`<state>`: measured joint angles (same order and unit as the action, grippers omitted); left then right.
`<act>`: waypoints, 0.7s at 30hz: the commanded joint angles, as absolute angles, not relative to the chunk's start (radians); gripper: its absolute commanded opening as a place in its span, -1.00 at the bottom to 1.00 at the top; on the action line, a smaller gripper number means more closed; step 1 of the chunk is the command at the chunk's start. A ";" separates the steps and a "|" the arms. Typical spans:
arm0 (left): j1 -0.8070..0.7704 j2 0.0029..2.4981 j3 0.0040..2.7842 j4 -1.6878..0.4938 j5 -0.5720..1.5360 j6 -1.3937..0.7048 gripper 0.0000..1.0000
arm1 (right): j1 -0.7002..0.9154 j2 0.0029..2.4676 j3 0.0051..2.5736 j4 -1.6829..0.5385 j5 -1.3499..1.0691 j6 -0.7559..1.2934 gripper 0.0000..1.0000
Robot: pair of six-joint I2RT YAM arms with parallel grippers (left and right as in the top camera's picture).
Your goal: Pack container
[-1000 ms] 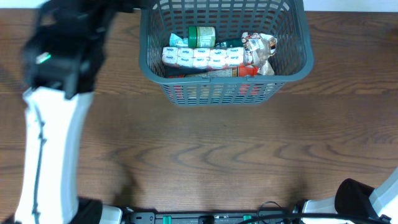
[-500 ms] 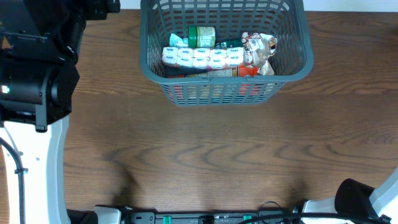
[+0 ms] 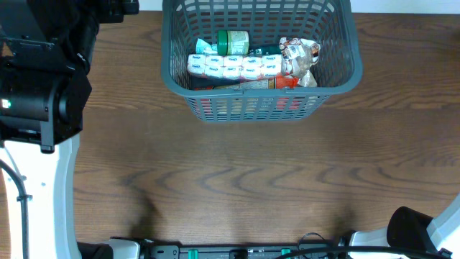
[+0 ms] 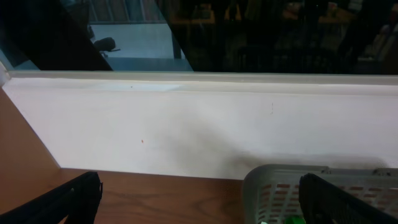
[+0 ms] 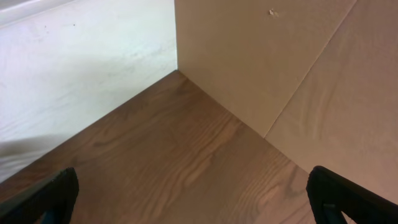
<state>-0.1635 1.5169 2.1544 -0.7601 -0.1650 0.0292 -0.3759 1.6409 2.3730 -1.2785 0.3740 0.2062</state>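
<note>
The container sits at 12 o'clock on the wooden table, its far edge cut off by the top of the overhead view. Inside, a row of white packets lies across the middle. A green-lidded jar sits just behind it towards 12 o'clock, and a crinkled foil pouch is at its 3 o'clock end. A red-topped item lies along the near wall, partly hidden under the packets.

The left arm stands at 9 o'clock, well apart from the basket. Its white link runs up from 7 o'clock to a bulky black joint. The left gripper is released, its two fingers wide apart and holding nothing. It faces a white wall, with the container's corner showing at 5 o'clock in that view.

The right arm is tucked low at 5 o'clock. The right gripper is likewise spread and unloaded over bare wood.
</note>
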 commanded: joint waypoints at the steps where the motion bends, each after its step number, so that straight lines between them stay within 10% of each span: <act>1: -0.158 1.518 2.162 -0.762 -0.176 0.024 0.97 | -0.378 1.640 2.372 -1.279 0.381 0.224 0.98; 21: -0.129 0.959 1.864 -0.823 -0.170 0.024 0.97 | -0.378 1.640 2.372 -1.279 0.381 0.224 0.99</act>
<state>-0.1513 1.0538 1.9747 -0.8249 -0.1646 0.0288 -0.3759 1.6409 2.3730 -1.2785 0.3740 0.2062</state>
